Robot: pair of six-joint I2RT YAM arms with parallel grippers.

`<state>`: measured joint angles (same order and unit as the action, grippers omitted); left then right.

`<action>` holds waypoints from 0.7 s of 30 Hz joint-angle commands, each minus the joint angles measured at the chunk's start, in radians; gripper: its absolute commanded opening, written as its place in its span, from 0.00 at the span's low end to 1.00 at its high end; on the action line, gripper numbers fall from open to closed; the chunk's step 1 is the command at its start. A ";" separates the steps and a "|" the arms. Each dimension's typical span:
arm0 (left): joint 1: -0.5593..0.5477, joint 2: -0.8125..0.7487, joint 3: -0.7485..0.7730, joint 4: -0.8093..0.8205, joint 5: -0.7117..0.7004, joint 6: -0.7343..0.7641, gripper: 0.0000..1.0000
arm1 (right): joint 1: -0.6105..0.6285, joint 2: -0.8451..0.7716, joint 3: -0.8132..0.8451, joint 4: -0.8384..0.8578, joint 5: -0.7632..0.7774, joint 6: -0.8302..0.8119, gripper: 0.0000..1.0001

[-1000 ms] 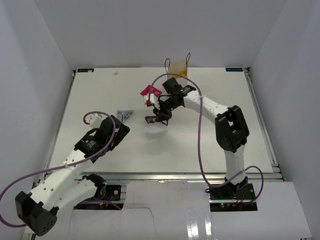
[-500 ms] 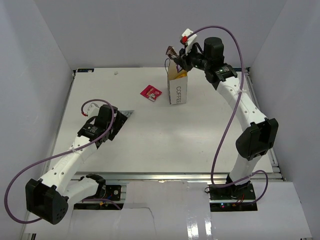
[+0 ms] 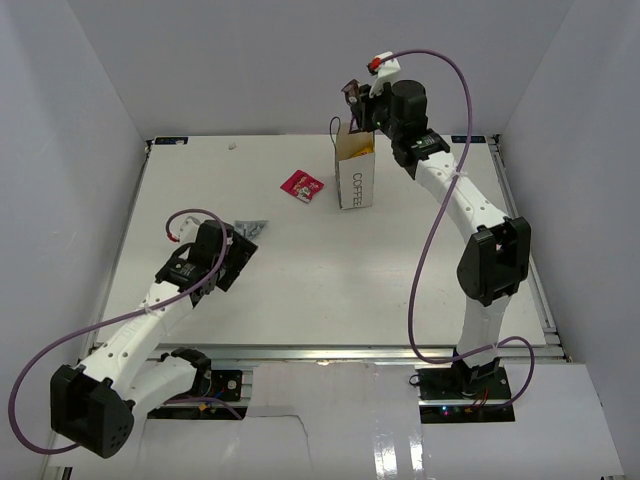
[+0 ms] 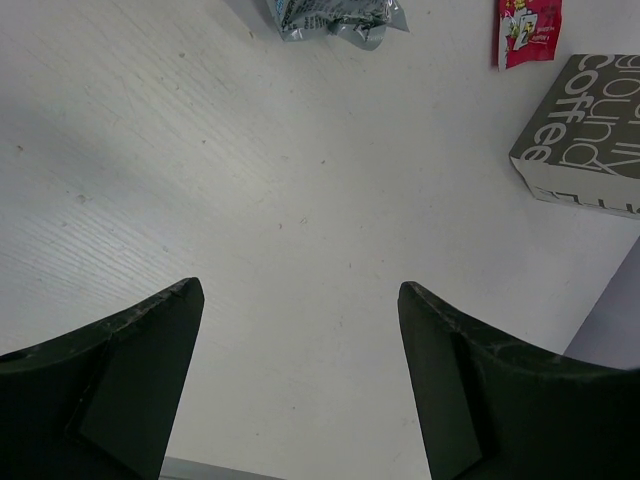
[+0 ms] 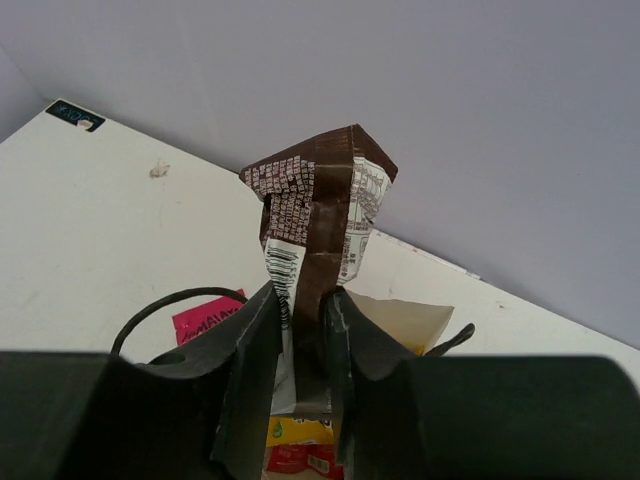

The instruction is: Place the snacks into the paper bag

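The white paper bag (image 3: pixel 355 172) with "COFFEE" on its side stands at the back middle of the table; its base shows in the left wrist view (image 4: pixel 590 135). My right gripper (image 3: pixel 357 100) is shut on the dark brown bar (image 5: pixel 318 225) and holds it upright above the bag's open mouth (image 5: pixel 400 322). Yellow and red packets (image 5: pixel 300 445) lie inside the bag. A pink-red packet (image 3: pixel 301 186) lies left of the bag. A silver-grey packet (image 3: pixel 251 229) lies just beyond my left gripper (image 3: pixel 236 252), which is open and empty above the table.
White walls close in the table on the left, back and right. The bag's thin black handles (image 5: pixel 170 305) stick up beside my right fingers. The pink-red packet (image 4: pixel 528 30) and silver-grey packet (image 4: pixel 335 17) lie at the top of the left wrist view.
My right arm lifted the brown bar higher and swung it up and back over the bag. My left gripper moved slightly toward the silver-grey packet.
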<state>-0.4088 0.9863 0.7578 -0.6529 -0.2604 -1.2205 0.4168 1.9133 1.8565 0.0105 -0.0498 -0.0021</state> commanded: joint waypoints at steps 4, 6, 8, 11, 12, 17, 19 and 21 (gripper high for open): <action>0.004 -0.051 -0.026 0.012 0.018 -0.010 0.89 | 0.013 0.012 0.018 0.129 0.074 0.004 0.45; 0.007 -0.049 -0.032 0.012 0.021 -0.013 0.89 | 0.013 0.007 0.004 0.132 0.074 -0.029 0.54; 0.007 -0.044 -0.032 0.013 0.023 -0.013 0.89 | 0.013 0.000 0.000 0.137 0.073 -0.038 0.58; 0.013 -0.029 -0.029 0.027 0.026 -0.008 0.89 | 0.013 -0.026 -0.002 0.132 0.059 -0.045 0.61; 0.015 -0.014 -0.023 0.029 0.026 -0.008 0.89 | 0.011 -0.039 -0.005 0.126 0.023 -0.050 0.64; 0.074 0.080 0.037 0.013 0.016 -0.042 0.91 | -0.053 -0.166 -0.026 -0.133 -0.488 -0.326 0.98; 0.131 0.157 0.064 0.018 0.045 -0.091 0.91 | -0.070 -0.239 -0.116 -0.217 -0.717 -0.401 0.98; 0.187 0.224 0.089 0.027 0.110 -0.126 0.91 | -0.084 -0.301 -0.216 -0.332 -0.845 -0.522 0.98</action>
<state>-0.2813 1.1461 0.7967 -0.6426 -0.2150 -1.2728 0.3569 1.7325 1.7264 -0.1303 -0.5285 -0.3107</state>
